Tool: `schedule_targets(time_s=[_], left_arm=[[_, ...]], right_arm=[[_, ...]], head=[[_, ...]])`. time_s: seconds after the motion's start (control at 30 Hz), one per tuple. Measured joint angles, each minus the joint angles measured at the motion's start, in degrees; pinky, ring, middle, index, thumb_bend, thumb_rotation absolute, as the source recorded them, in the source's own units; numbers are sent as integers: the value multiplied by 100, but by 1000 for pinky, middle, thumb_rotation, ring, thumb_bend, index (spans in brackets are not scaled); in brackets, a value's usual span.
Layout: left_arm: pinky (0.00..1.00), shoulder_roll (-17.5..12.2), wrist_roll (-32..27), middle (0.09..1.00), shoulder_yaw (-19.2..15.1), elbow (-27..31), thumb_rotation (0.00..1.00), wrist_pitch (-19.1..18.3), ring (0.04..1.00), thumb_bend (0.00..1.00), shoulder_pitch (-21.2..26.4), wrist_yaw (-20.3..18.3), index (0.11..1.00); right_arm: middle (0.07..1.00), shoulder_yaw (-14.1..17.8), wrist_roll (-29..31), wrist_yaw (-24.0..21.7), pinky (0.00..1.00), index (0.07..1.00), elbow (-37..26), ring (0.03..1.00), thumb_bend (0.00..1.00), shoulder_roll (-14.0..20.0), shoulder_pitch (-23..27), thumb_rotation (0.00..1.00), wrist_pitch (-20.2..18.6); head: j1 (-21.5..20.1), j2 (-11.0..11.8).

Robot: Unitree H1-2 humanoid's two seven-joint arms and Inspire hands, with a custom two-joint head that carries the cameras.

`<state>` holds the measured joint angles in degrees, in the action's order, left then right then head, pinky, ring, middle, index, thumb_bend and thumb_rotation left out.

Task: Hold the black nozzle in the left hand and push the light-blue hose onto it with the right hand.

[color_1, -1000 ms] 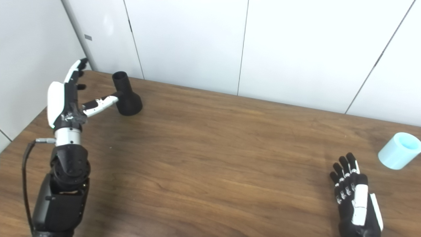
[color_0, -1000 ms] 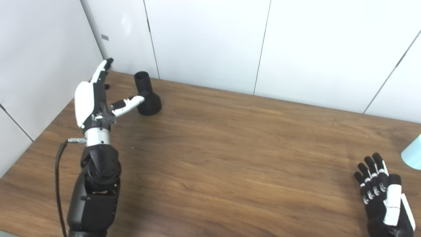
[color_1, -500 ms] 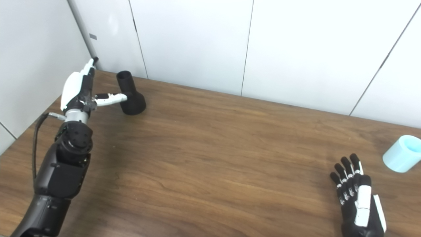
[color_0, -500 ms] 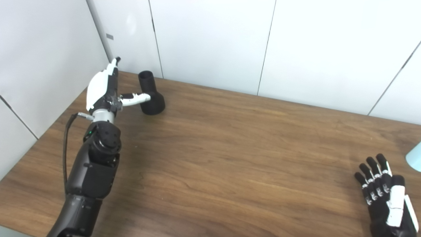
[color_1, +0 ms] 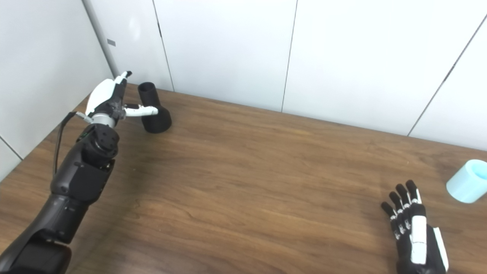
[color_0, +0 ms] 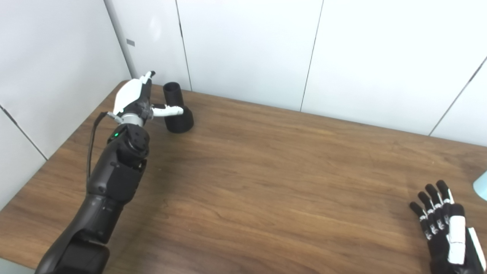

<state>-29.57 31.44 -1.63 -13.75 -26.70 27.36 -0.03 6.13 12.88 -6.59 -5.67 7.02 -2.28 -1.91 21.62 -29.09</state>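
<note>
Your left hand (color_0: 135,97) reaches to the far left corner of the brown wood-grain table (color_0: 266,171), its white-backed fingers (color_0: 146,78) stretched out toward the white panelled wall (color_0: 247,49) and its thumb (color_0: 169,111) swung out to the side. The hand is spread and grips nothing. The black funnel-shaped nozzle (color_0: 177,110) stands just beyond that thumb, wide base down on the wood, narrow open neck up and leaning a little toward the wall. The thumb crosses in front of the nozzle where neck meets flared base; you cannot tell from either eye view whether it touches the plastic or only overlaps it. The outstretched fingers lie to the left of the neck, apart from it, so the nozzle sits in the gap between fingers and thumb without being clasped.

Your right hand (color_1: 412,228) rests low at the near right edge, palm upward, black fingers (color_1: 399,199) extended, slightly fanned and pointing away from you, holding nothing. The short light-blue hose piece (color_1: 467,185) stands upright beyond and to the right of those fingertips, clear of them, open end facing up. In the left eye view only a sliver of it shows at the frame's edge. Nozzle and hose sit well apart, at opposite ends of the table.
</note>
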Motion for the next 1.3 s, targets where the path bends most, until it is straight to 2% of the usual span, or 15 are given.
schedule_targets(time_s=[0.27,0.53,0.67,0.83,1.17,1.3], left_arm=[[1000,-1,-12,976,234,-582,396,-1,1000,1000,153,-29,912],[1000,-30,60,960,616,-1222,385,30,1000,1000,500,-2,874],[1000,-29,33,954,650,-1434,361,62,1000,1000,579,28,852],[1000,-1,-22,939,670,-1739,368,159,1000,1000,641,206,821],[1000,143,-24,936,837,-1791,376,194,1000,984,797,245,816],[1000,213,-27,886,838,-1793,356,293,990,935,794,322,779]], right_arm=[[964,-9,-150,85,911,1000,-34,950,491,-19,-4,959,-39],[961,-27,-195,115,908,1000,-45,947,499,-63,7,944,-20],[966,-26,-191,119,909,1000,-77,952,519,-81,4,931,-41],[971,-30,-204,146,923,1000,-109,958,478,-87,2,968,-84],[966,-71,-316,209,922,1000,-152,955,450,-85,-17,1000,-97],[960,-86,-318,209,908,1000,-161,951,471,-85,-22,987,-83]], head=[[-79,-18],[-123,-26],[-158,-35],[-193,-44],[-237,-97],[-246,-114]])
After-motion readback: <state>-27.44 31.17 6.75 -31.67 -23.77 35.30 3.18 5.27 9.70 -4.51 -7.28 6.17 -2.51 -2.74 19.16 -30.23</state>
